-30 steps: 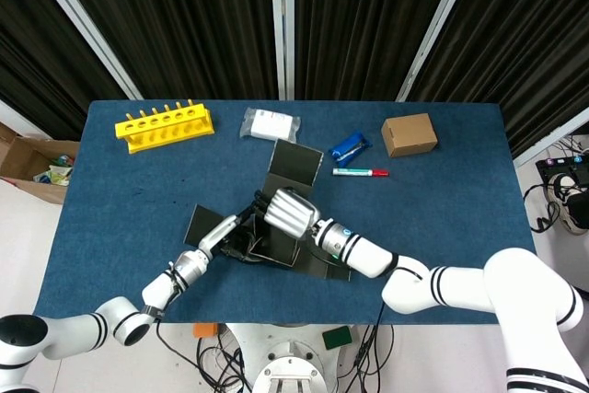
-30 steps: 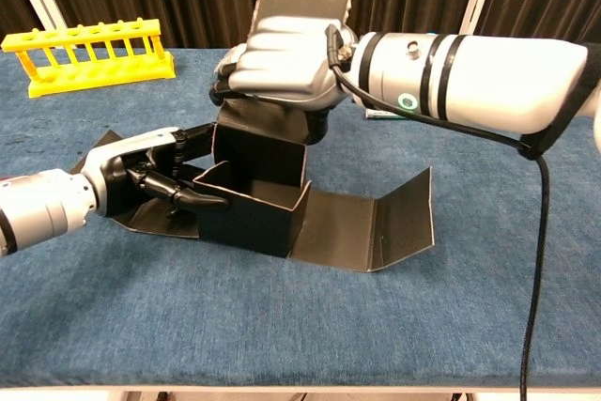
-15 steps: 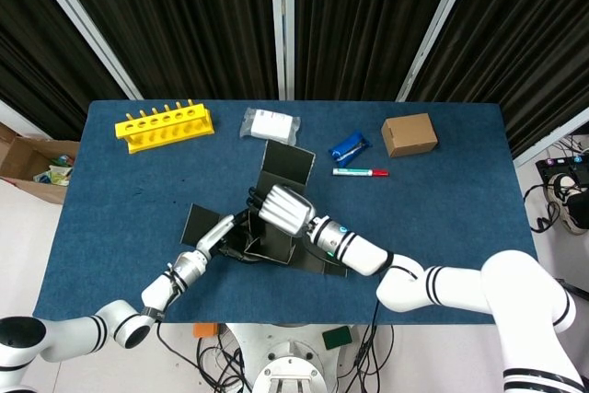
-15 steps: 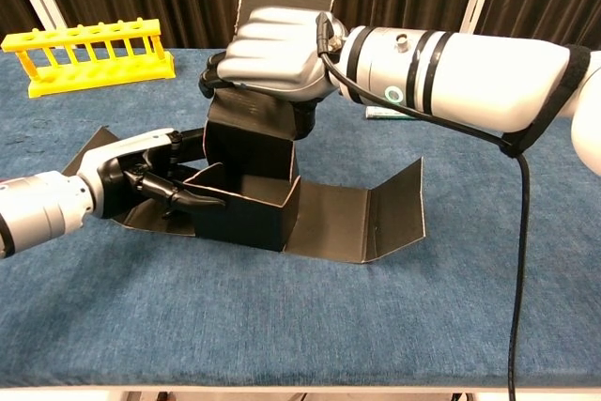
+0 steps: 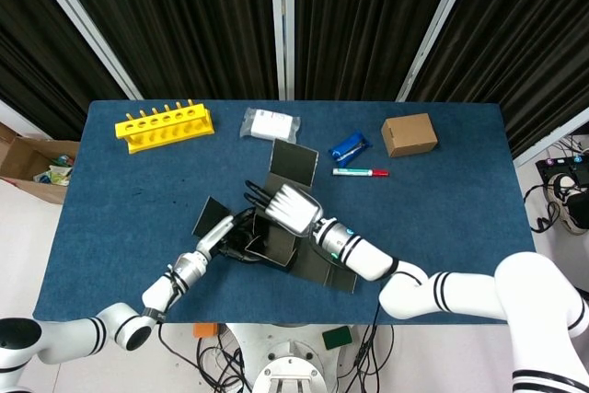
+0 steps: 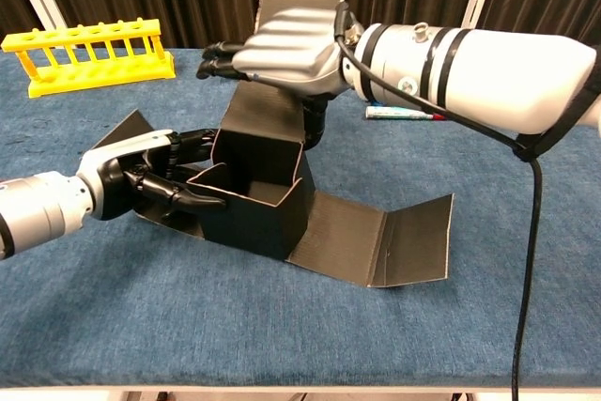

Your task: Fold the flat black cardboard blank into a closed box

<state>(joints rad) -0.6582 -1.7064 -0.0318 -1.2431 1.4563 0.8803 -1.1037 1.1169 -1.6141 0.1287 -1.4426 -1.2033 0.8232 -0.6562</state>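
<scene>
One black cardboard box point(image 6: 254, 199) sits half-folded near the middle of the blue table point(image 5: 460, 218), walls up on three sides and one long flap lying flat to its right. The left hand point(image 6: 141, 180) grips the box's left wall, thumb outside the front wall, other fingers behind the back wall. The right hand point(image 6: 282, 49) lies flat on top of the tall back panel, fingers stretched out, holding nothing. Behind the box: one yellow rack point(image 5: 164, 126), one white packet point(image 5: 270, 125), one blue packet point(image 5: 350, 146), one marker point(image 5: 360, 172), one brown box point(image 5: 409, 134).

Matt black cardboard box point(image 6: 254, 196); napped blue cloth on the table point(image 6: 282, 345); glossy white plastic right hand point(image 6: 286, 44).
</scene>
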